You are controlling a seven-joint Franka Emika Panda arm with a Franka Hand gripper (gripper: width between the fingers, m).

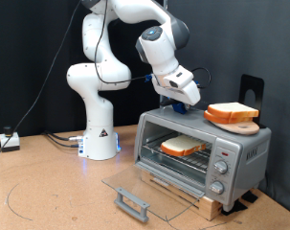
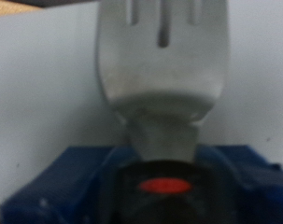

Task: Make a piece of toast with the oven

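Observation:
The silver oven (image 1: 242, 144) stands at the exterior view's right with its glass door (image 1: 149, 184) dropped flat open. One piece of toast (image 1: 183, 146) lies on the wire rack inside. Two stacked slices lie on a round wooden board (image 1: 244, 126) on the oven's roof. My gripper (image 1: 180, 103) hangs just above the oven's roof, near its back edge, left of the board. A blue piece shows at its tip. The wrist view is filled by a blurred silver fork-like tool (image 2: 162, 65) rising from a blue part (image 2: 66, 182). My fingers are not distinct.
The door's grey bar handle (image 1: 131, 202) juts out over the table at the exterior view's bottom. The oven sits on a wooden slatted base (image 1: 208, 204), with knobs (image 1: 220, 169) on its right. A black stand (image 1: 252, 88) is behind it. The arm's base (image 1: 99, 136) is at left.

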